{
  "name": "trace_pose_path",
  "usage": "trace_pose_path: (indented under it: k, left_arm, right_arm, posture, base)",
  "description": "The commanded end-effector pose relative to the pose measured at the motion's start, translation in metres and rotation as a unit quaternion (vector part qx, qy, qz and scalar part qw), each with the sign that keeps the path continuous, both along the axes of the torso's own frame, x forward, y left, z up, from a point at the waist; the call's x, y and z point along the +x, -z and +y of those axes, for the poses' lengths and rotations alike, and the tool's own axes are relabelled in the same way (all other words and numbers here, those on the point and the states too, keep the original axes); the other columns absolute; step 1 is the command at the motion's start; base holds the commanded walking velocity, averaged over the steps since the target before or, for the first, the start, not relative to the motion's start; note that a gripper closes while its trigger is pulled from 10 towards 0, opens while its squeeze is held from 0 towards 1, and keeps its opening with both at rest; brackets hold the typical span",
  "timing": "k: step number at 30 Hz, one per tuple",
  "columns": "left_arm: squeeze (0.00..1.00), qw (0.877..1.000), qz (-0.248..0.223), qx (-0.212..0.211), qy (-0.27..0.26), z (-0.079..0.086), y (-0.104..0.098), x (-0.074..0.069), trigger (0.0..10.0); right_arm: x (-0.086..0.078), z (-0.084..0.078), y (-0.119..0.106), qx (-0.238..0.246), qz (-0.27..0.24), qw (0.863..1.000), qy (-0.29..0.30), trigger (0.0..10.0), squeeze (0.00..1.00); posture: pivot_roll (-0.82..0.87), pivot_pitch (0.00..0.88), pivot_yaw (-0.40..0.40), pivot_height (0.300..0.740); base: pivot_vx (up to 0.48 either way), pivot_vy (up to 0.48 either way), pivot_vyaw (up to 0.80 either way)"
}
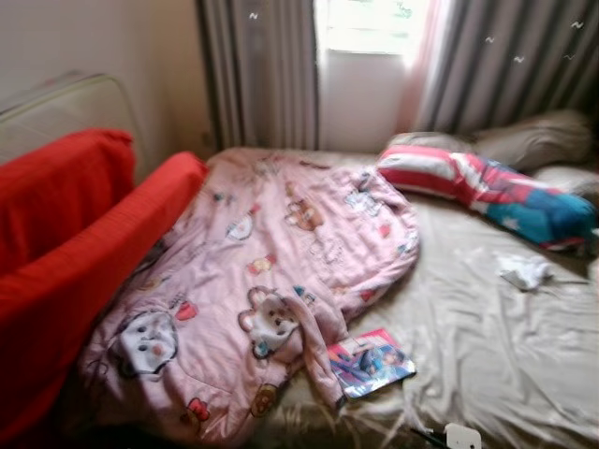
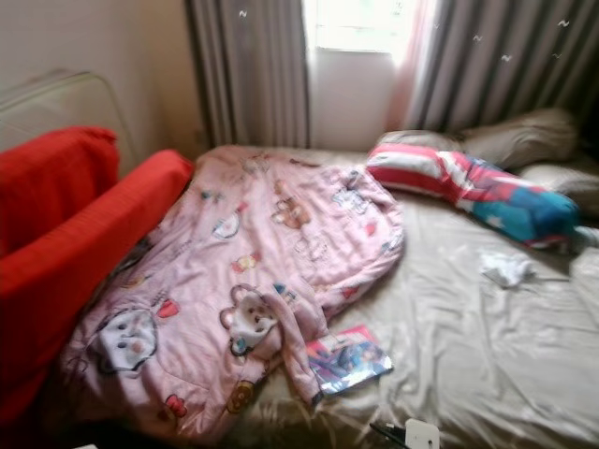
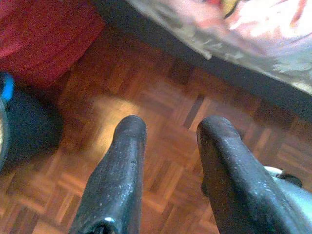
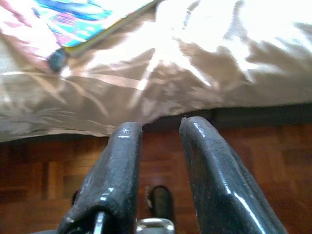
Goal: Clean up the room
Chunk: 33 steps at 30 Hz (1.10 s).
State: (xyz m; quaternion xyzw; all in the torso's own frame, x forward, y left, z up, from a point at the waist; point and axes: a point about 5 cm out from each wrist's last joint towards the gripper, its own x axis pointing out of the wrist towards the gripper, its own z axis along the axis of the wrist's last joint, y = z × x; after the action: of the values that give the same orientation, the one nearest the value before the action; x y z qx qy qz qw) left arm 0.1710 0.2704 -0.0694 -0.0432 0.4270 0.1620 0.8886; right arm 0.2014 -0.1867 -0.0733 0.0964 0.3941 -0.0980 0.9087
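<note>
Red sofa (image 1: 65,253) sits at the far left, its arm touching the bed edge. Next to it a pink blanket (image 1: 271,271) w/ cartoon animals lies bunched over the left half of the bed, 1 corner hanging off the near side. Just right of that corner a book (image 1: 370,362) lies flat on the beige sheet (image 1: 487,337), near the front edge. Further right: a crumpled white tissue (image 1: 524,271), a striped red/white/blue bolster (image 1: 487,192) by the pillows (image 1: 538,140), and a white charger (image 1: 462,436) at the bottom edge.

Both arms hang low over the parquet floor (image 3: 161,102). Left gripper (image 3: 168,141) is released, fingers apart, nothing between them, bed edge above it. Right gripper (image 4: 158,141) is likewise parted and empty, right below the sheet's overhang, w/ the book close by.

Step, as I judge it: approach and pick a 1st item. The book is nearest the right gripper, so go for that: raise the arm above mattress level 1st, come in from the free edge, pinch the cover w/o dragging the blanket corner along. The blanket needs 2 grippers, so leave it for later.

Writing: the book cover is colourful but too blurred to read. No brand legible on the charger.
</note>
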Motion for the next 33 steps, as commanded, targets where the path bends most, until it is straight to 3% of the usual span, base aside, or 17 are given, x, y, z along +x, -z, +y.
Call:
trace_pose_path:
  k: [1, 9, 16, 24, 30, 33]
  left_arm:
    - [0.00, 1.000, -0.001, -0.002, -0.002, 0.000, 0.000, 0.000, 10.0]
    - [0.00, 1.000, 0.000, -0.003, -0.002, 0.001, 0.000, 0.000, 10.0]
    - [0.00, 1.000, 0.000, -0.003, -0.002, 0.001, 0.000, 0.000, 10.0]
    - [0.00, 1.000, -0.002, -0.002, -0.001, 0.000, 0.000, 0.001, 10.0]
    - [0.00, 1.000, -0.012, 0.004, -0.004, 0.001, -0.002, 0.002, 10.0]
    - [0.00, 0.999, -0.037, 0.005, -0.010, 0.001, -0.004, 0.005, 10.0]
  right_arm:
    - [-0.002, -0.002, 0.001, 0.003, 0.001, 1.000, 0.007, 10.0, 0.00]
    - [-0.002, -0.002, 0.001, 0.002, 0.003, 1.000, 0.005, 10.0, 0.00]
    - [-0.001, 0.000, 0.000, 0.001, -0.001, 1.000, -0.002, 10.0, 0.00]
    - [0.003, -0.001, -0.002, 0.004, -0.009, 1.000, 0.006, 10.0, 0.00]
    - [0.018, 0.001, -0.011, 0.003, -0.041, 0.999, -0.003, 10.0, 0.00]
    - [0.035, 0.000, -0.024, -0.004, -0.085, 0.996, -0.010, 10.0, 0.00]
  posture:
    - [0.05, 0.000, 0.003, 0.740]
    - [0.05, 0.000, 0.004, 0.740]
    - [0.05, 0.000, 0.006, 0.740]
    - [0.05, 0.000, 0.004, 0.740]
    - [0.05, 0.000, 0.002, 0.740]
    - [0.05, 0.000, -0.006, 0.740]
  base:
    - [0.277, 0.000, 0.00]
    - [0.287, 0.000, 0.00]
    - [0.041, 0.000, 0.66]
    - [0.000, 0.000, 0.00]
    - [0.000, 0.000, 0.00]
    - [0.000, 0.000, 0.00]
